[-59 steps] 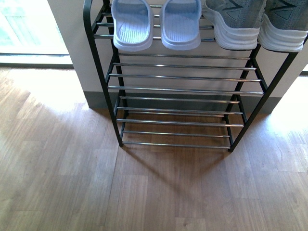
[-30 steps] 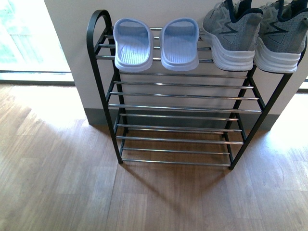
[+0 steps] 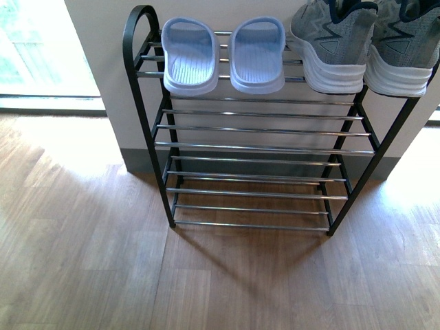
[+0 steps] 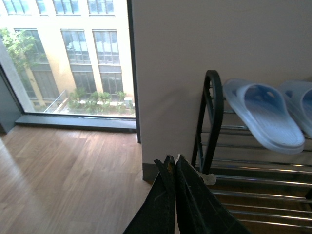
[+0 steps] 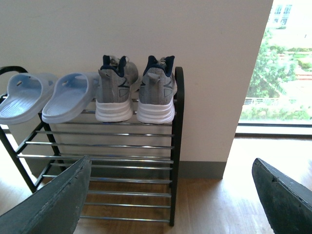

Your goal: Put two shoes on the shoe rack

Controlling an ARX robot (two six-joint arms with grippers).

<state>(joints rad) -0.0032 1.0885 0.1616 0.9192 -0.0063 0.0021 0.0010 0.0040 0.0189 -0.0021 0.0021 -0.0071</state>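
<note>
The shoe rack [image 3: 261, 129] stands against the wall, black-framed with chrome bars. On its top shelf a pair of pale blue slides [image 3: 189, 55] lies at the left. A pair of grey sneakers [image 3: 330, 41] sits at the right, heels toward me. Neither gripper shows in the front view. My left gripper [image 4: 173, 161] is shut on nothing, short of the rack's rounded left side piece [image 4: 212, 112], below a slide [image 4: 265, 114]. My right gripper [image 5: 170, 163] hangs wide open and empty, back from the rack's right post [image 5: 178, 146]. Well ahead of it are the sneakers [image 5: 115, 95].
A white wall with a grey skirting [image 3: 141, 159] backs the rack. Wood floor [image 3: 227, 282] spreads in front. Floor-to-ceiling windows flank the wall, one to the left [image 4: 68, 58] and one to the right [image 5: 275, 73]. The lower rack shelves [image 3: 254, 194] hold nothing.
The front view shifted: the rack dropped lower in the picture, then rose slightly. The slides and sneakers keep their places on the top shelf.
</note>
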